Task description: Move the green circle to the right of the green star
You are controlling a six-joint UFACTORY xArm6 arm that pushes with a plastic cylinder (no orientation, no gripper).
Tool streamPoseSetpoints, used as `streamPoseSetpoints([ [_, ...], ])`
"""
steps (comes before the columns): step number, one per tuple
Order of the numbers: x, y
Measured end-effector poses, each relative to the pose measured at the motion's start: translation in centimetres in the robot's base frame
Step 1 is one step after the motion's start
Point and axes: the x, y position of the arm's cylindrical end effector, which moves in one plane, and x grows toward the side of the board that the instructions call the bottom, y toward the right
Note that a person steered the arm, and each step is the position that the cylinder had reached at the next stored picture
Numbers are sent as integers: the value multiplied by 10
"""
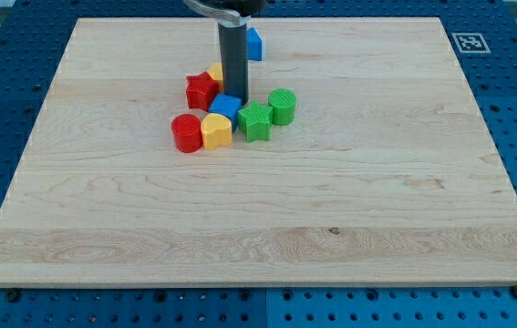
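Note:
The green circle (283, 106) sits on the wooden board (258, 210), just right of and slightly above the green star (255, 121), touching or nearly touching it. My tip (235, 97) is the lower end of the dark rod, standing at the top edge of the blue cube (225, 107), left of the green circle and above the green star. The tip is between the red star (201, 90) and the green circle.
A red cylinder (186, 133) and a yellow heart-like block (216, 131) lie left of the green star. A yellow block (215, 72) peeks out behind the rod. A blue block (253, 44) lies near the view's top.

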Motion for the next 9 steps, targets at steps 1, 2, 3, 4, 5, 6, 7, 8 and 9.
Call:
streamPoseSetpoints([
  [1,5,-33],
  [2,-18,-41],
  [3,-22,-41],
  [4,-22,-41],
  [5,-27,-39],
  [6,-36,-16],
  [7,-36,8],
  [8,-36,33],
  [9,-36,49],
])
